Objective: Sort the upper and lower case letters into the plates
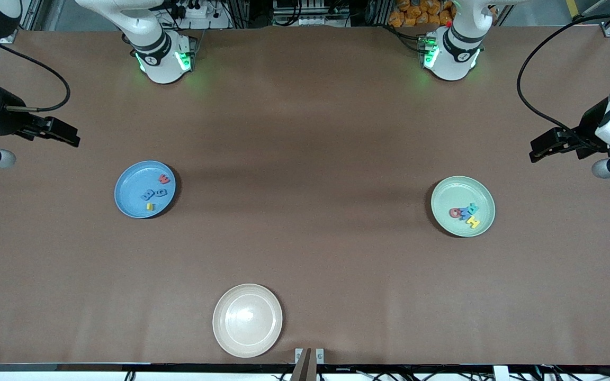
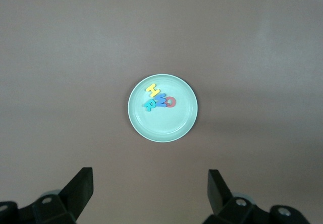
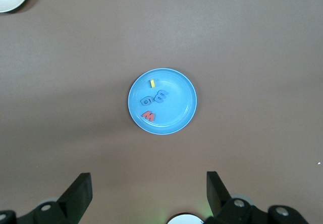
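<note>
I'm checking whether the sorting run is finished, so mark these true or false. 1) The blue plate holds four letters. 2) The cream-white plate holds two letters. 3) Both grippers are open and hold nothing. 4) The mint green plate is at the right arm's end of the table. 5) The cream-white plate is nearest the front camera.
1) True: the blue plate holds four letters.
2) False: the cream-white plate holds no letters.
3) True: the left gripper and the right gripper are open and hold nothing, each at its own end of the table.
4) False: the mint green plate, holding four letters, lies toward the left arm's end.
5) True.
</note>
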`<state>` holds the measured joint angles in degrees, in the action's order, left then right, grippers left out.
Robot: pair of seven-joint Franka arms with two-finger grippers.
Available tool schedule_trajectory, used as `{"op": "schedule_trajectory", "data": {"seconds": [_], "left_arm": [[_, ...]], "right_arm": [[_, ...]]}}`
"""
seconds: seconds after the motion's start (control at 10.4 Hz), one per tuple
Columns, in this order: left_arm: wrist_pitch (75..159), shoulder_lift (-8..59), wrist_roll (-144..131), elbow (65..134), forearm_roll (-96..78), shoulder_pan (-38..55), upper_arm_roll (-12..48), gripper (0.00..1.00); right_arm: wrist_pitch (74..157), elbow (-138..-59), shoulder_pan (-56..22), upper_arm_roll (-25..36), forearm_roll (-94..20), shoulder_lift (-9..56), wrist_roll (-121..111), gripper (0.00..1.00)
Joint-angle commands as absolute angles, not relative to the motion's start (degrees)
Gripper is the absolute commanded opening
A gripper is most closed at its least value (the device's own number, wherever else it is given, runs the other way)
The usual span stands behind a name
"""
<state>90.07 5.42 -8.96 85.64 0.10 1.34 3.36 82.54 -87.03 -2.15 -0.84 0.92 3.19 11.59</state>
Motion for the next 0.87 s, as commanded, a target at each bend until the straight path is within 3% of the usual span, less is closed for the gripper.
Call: {"op": "schedule_trajectory", "data": {"seconds": [0.0,0.77], "left_arm": [[89.6,4.9,-9.6,85.7,-1.1,1.0,3.4,1.00],[89.7,5.0,-6.7,84.2,2.0,1.1,3.3,1.00]], "right_arm": [[83.2,-88.5,-2.1,-0.8,1.5,1.8,10.4,1.00],[83.3,-88.5,-2.1,-1.1,1.2,1.9,10.3,1.00]]}}
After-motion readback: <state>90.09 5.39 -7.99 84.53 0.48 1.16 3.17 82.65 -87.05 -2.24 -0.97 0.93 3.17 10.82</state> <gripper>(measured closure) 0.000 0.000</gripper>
